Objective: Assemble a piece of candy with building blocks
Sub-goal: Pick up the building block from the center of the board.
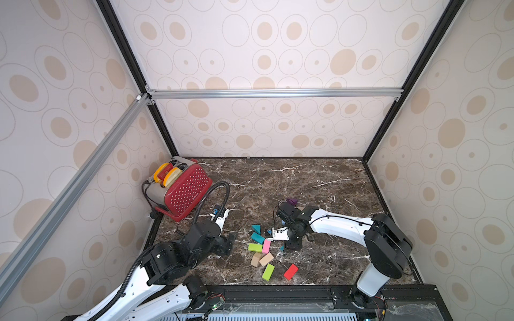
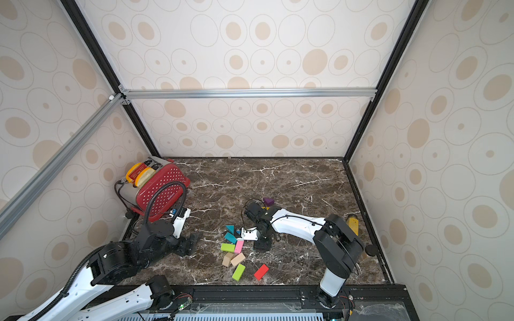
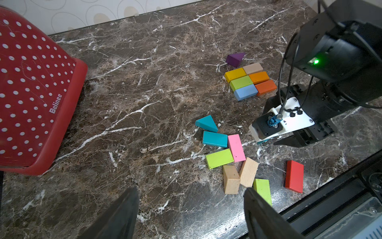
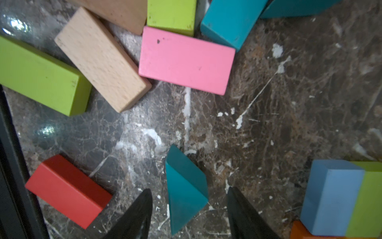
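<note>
Marble table (image 1: 319, 180) — toaster (image 1: 185, 191) slots hold yellow-rimmed toast (image 1: 167, 173).

Both top views: high, steeply downward, far, covering the whole dark marble tabletop (image 1: 278, 180).
Left wrist view: low oblique across the tabletop, mid-range.
Right wrist view: straight down, very near.
Shared by all: pink rectangular wooden block (image 4: 186, 60), (image 3: 236, 147), (image 1: 266, 246).

Pink brick (image 4: 186, 60); teal wedge (image 4: 185, 189); white-dotted red toaster (image 3: 31, 99)

Even bright light; right wrist view blurred; tabletop (image 3: 144, 82) glare.
</note>
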Motion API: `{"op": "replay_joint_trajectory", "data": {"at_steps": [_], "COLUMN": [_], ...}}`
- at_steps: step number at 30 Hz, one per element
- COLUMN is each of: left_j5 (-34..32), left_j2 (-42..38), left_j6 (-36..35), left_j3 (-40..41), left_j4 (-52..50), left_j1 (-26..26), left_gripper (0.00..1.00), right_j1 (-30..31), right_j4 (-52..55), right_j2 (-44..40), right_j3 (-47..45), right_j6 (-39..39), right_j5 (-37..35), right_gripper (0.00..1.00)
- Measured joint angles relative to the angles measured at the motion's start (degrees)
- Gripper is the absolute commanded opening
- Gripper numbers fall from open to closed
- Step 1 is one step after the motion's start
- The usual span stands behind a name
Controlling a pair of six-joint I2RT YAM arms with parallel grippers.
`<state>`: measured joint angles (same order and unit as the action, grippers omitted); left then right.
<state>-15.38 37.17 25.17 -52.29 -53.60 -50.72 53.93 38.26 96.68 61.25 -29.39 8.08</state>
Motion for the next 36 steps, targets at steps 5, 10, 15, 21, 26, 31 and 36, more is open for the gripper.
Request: {"op": "replay_joint_trajectory", "data": {"at_steps": [5, 10, 15, 21, 26, 31, 36], "left_j5": [-0.02, -0.02, -0.04, -0.04, -0.04, -0.02, -0.02], "left_j2": [0.00, -0.02, -0.13, -0.17, -0.17, -0.17, -0.20], "left_j6": [-0.13, -0.15, -0.17, -0.17, -0.17, -0.17, -0.20], "left_j3": [0.02, 0.20, 0.31, 0.31, 0.31, 0.31, 0.31], "left_j4": [0.07, 0.33, 0.37, 0.37, 0.37, 0.37, 0.37], "left_j1": [0.00, 0.00, 0.00, 0.00, 0.00, 0.00, 0.00], "left_gripper": [0.81, 0.81, 0.81, 0.81, 0.81, 0.81, 0.81], "right_j1": [0.15, 0.55, 0.66, 0.66, 0.55, -2.84, -7.54], "right_j4": [-0.24, -0.57, -0.76, -0.68, -0.15, 1.25, 1.55], "right_j2": [1.11, 1.95, 1.95, 1.95, 1.62, -0.66, -1.36], "right_j3": [0.00, 0.00, 0.00, 0.00, 0.00, 0.22, 1.25], "right_j6": [0.52, 0.90, 1.09, 1.22, 0.63, -1.62, -4.76], "right_j5": [-0.74, -1.55, -2.03, -2.08, -2.97, -4.09, -4.76], "right_gripper": [0.51, 0.48, 0.44, 0.36, 0.34, 0.34, 0.34]}}
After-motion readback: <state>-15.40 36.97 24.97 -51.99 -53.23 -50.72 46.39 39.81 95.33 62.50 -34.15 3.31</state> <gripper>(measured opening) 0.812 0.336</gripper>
